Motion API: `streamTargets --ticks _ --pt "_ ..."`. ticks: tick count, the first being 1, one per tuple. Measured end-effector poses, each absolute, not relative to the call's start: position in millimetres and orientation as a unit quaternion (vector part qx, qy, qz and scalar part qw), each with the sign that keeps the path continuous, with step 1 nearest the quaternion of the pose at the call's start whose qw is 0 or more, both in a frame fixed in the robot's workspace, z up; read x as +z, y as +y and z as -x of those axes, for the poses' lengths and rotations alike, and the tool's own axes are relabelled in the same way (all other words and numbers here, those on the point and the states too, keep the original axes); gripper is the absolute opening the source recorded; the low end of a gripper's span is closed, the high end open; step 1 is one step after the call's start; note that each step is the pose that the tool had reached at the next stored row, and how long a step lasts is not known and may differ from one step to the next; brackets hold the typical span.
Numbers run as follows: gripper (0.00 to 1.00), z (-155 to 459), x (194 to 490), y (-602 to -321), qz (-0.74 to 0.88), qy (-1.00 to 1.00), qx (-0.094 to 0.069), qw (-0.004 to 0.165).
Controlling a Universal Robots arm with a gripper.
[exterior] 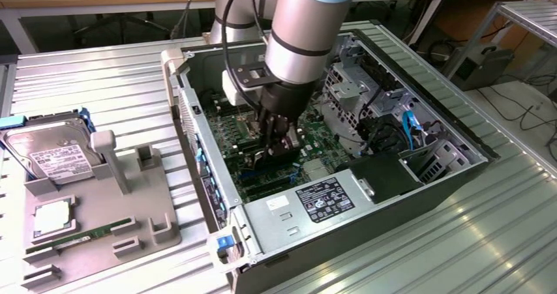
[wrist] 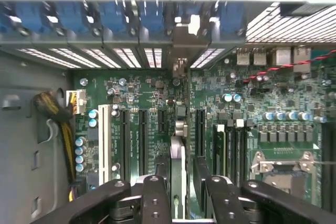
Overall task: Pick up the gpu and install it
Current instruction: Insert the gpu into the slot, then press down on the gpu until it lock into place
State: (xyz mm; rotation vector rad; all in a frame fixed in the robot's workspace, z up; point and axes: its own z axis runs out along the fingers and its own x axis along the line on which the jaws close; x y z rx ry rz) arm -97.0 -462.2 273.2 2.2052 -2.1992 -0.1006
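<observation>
The gpu [wrist: 178, 150] appears edge-on in the wrist view as a thin dark card standing upright over the motherboard [wrist: 262, 103]. It lies between two black expansion slots. Its silvery bracket [wrist: 181, 43] reaches the rear slot openings of the case. My gripper [wrist: 178, 198] is part open around the card, one black finger [wrist: 156, 198] on each side. In the exterior view my gripper [exterior: 276, 144] is deep inside the open PC case [exterior: 435, 176], with the gpu [exterior: 265, 158] just below it at the board. Whether the card is fully seated cannot be told.
A grey fixture tray [exterior: 130, 229] at the exterior view's left holds a silver hard drive [exterior: 54, 154], a CPU [exterior: 52, 217] and a green RAM stick [exterior: 78, 236]. The power supply [exterior: 327, 199] and the drive cage [exterior: 357, 85] crowd the case around the arm. A yellow-black cable bundle [wrist: 55, 111] lies by the case wall.
</observation>
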Motion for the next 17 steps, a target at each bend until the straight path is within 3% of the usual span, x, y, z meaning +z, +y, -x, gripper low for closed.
streamTargets --ticks 6,10,17 --pt "0.32 99.7 284.3 -460.8 -0.708 -0.706 -0.032 0.013" --pt "0.11 106.0 283.7 -456.8 -0.708 -0.706 -0.030 0.010" --pt "0.11 113.1 276.6 -452.0 -0.708 -0.705 -0.022 0.003"
